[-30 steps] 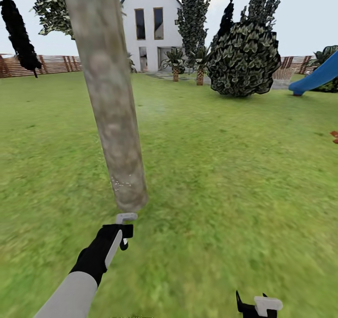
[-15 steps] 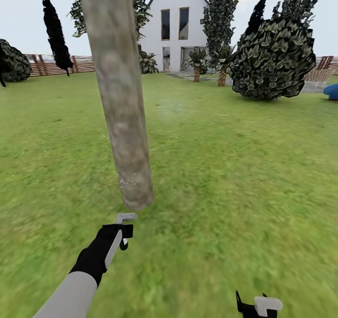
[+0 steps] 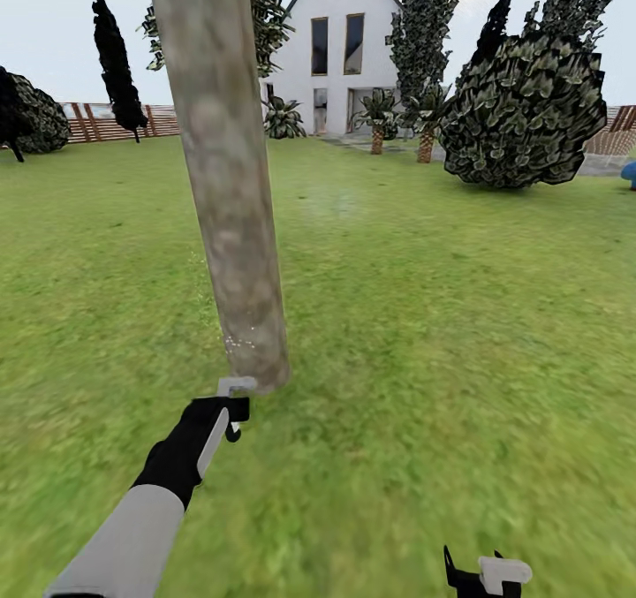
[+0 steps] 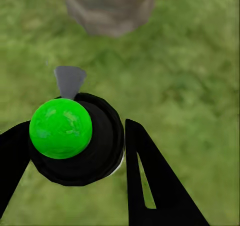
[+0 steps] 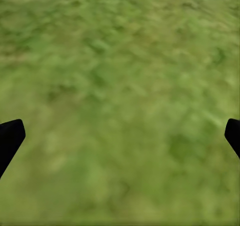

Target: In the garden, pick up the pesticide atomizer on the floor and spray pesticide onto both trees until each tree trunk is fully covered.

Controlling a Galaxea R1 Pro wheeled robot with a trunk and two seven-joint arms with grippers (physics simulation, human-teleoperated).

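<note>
A thick pale grey-beige tree trunk rises from the grass just ahead of me, left of centre; a few white specks dot its bark low down. My left gripper is shut on the pesticide atomizer, and the gripper's pale grey piece sits right at the trunk's foot. In the left wrist view the atomizer is a round black body with a bright green ball, gripped between my left gripper's black fingers, its grey nozzle aimed at the trunk base. My right gripper hangs open and empty at the lower right, over grass.
Open lawn stretches all around. Far back stand a white house, a red-brown slat fence, tall jagged-leaved trees, a big round bush, small palm-like plants and a bit of blue slide.
The camera has swung left, so the house and bushes sit further right in the picture. My left gripper with the atomizer has crept closer to the trunk's foot. The right arm is unchanged.
</note>
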